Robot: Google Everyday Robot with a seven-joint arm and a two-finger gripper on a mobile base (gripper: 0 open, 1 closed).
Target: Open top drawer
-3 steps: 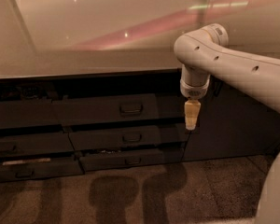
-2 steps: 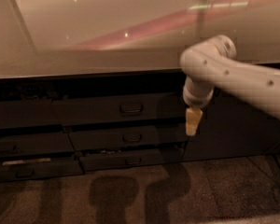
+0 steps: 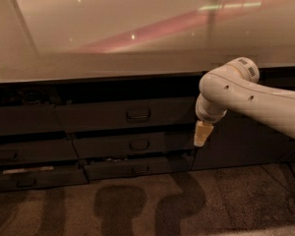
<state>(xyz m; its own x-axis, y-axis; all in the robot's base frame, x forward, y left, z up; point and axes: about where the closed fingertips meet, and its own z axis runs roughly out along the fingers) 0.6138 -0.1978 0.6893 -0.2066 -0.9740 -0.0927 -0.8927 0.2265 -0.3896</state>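
Observation:
The top drawer (image 3: 103, 116) is the widest dark grey front under the counter lip, with a small dark loop handle (image 3: 138, 115) at its centre. Its front sits a little proud of the fronts to its left. My gripper (image 3: 201, 133), with a pale yellow tip, hangs pointing down from the white arm (image 3: 246, 95). It is by the drawer's lower right corner, well to the right of the handle and not touching it.
Two shallower drawers (image 3: 132, 145) (image 3: 137, 168) sit below the top one, and a left stack of drawer fronts (image 3: 24, 151) is beside them. A glossy beige countertop (image 3: 137, 28) overhangs them all. A dark cabinet panel (image 3: 246, 141) stands to the right, above brownish carpet floor (image 3: 147, 205).
The arm has shifted to the right and the gripper has dropped slightly lower beside the drawer's right end. The drawers have not moved.

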